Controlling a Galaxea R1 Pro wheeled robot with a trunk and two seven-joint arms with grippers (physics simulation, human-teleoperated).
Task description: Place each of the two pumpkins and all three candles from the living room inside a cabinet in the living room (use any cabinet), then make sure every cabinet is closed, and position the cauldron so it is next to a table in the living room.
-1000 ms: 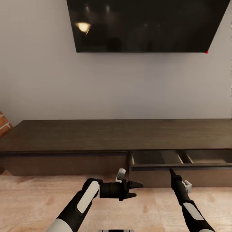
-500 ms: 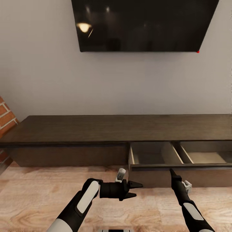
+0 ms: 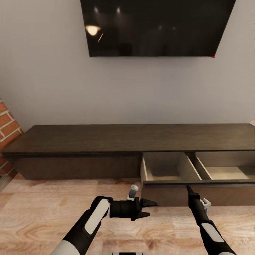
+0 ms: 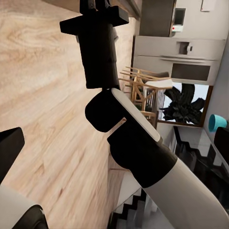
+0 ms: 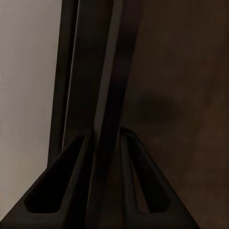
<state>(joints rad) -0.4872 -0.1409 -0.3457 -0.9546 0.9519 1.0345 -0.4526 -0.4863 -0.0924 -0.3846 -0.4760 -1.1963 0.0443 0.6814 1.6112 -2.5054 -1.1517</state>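
The cabinet [image 3: 106, 140], a long low dark-brown console, stands against the wall. Its right-hand drawer [image 3: 166, 168] is pulled out and shows two pale wooden compartments with nothing visible in them. My right gripper [image 3: 188, 187] points up at the drawer front [image 3: 166, 183] and is shut on its top edge. In the right wrist view the dark edge [image 5: 112, 95] runs between the two fingers [image 5: 71, 176]. My left gripper [image 3: 149, 208] hangs open over the floor just left of the drawer, pointing right, with nothing in it.
A large black TV [image 3: 156, 28] hangs on the wall above the cabinet. A brick wall [image 3: 7, 124] ends the cabinet's left side. Wood floor [image 3: 42, 212] lies in front. The left wrist view shows my right arm [image 4: 138, 148] and, far behind it, chairs [image 4: 143, 90] and a fridge [image 4: 191, 52].
The whole view has drawn back from the cabinet. The drawer has slid further out with my right gripper on its front, showing more of its pale inside. Both arms keep their pose.
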